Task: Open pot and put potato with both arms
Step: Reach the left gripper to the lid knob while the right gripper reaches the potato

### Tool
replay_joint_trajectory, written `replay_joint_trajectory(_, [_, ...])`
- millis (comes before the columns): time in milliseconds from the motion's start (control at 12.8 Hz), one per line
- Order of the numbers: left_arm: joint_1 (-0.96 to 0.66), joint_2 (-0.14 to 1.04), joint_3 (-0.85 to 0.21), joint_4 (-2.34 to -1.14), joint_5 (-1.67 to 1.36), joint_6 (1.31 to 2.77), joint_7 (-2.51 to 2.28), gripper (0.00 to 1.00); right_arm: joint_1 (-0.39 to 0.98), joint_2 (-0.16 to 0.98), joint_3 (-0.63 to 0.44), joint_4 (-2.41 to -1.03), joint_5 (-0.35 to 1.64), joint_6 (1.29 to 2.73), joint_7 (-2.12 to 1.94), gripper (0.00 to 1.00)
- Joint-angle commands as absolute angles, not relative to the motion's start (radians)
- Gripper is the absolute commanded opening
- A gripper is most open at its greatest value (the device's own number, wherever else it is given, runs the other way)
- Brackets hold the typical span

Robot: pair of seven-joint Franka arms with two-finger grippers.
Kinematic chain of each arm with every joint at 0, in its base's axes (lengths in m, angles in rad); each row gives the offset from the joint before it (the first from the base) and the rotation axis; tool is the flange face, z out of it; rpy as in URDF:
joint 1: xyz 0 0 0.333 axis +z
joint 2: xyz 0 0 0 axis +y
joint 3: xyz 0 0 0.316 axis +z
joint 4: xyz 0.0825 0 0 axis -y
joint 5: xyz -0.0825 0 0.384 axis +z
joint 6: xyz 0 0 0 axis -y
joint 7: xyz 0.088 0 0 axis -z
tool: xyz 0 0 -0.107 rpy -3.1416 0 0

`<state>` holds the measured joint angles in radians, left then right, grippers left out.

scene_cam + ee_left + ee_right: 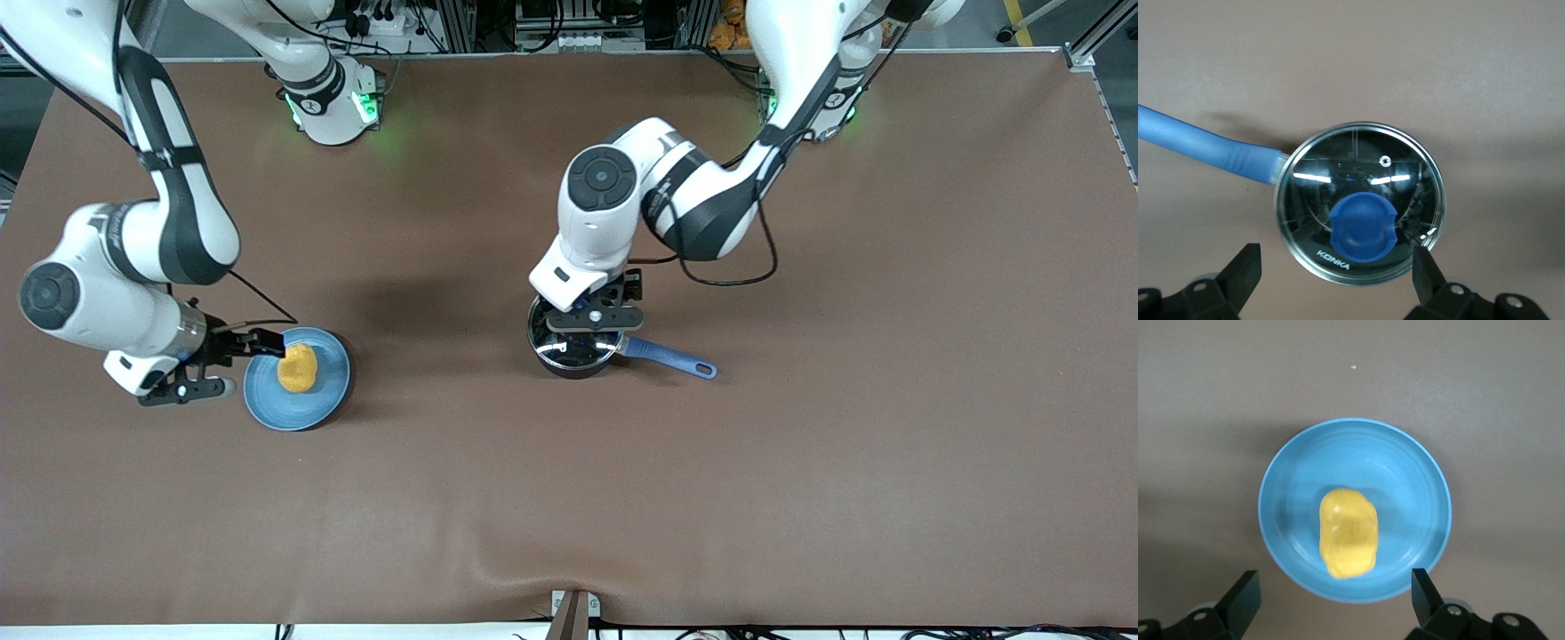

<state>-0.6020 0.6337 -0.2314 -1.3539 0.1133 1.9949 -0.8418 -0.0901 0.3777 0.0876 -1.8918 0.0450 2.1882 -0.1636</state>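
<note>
Robotics lab: brown-covered table (569,498), aluminium framing (1098,40) and cabling along its edge.

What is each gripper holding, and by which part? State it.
Nothing is held. The left gripper hangs open over the pot's lid knob; the right gripper hangs open over the potato on the plate.

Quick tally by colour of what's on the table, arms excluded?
Blue: 1 plate
Black with blue handle: 1 pot, under a glass lid with a blue knob
Yellow-orange: 1 potato, on the plate
Total: 4 with the lid
Left gripper open over the lid; right gripper open over the plate.
</note>
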Motion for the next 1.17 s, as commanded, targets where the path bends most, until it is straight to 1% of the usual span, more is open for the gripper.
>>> replay_joint_trajectory(0, [-0.632,0.666,-0.219,-1.316,0.155,2.014,-0.865,1.00,-0.101,0.437,0.097,-1.905,0.071,2.288,-0.189,1.00])
replay_joint_trajectory(156, [-0.641,0.686,-0.221,-1.318,0.167,2.028,-0.887,1.00,-0.104,0.449,0.098,-1.959,0.071,2.357,-0.189,1.00])
replay_joint_trajectory(311, [-0.640,0.706,-0.221,-1.321,0.169,2.051,-0.893,1.00,-0.103,0.449,0.098,-1.988,0.072,2.376,-0.189,1.00])
replay_joint_trajectory(701, [-0.629,0.716,-0.222,-1.333,0.169,2.092,-0.885,1.00,-0.107,0.494,0.098,-1.994,0.072,2.414,-0.189,1.00])
replay_joint_trajectory(1012, [-0.626,0.729,-0.222,-1.333,0.169,2.100,-0.914,1.00,-0.106,0.505,0.098,-1.993,0.072,2.418,-0.186,1.00])
replay_joint_trajectory(1090, [-0.627,0.733,-0.222,-1.333,0.170,2.102,-0.917,1.00,-0.106,0.509,0.098,-1.993,0.072,2.418,-0.186,0.98])
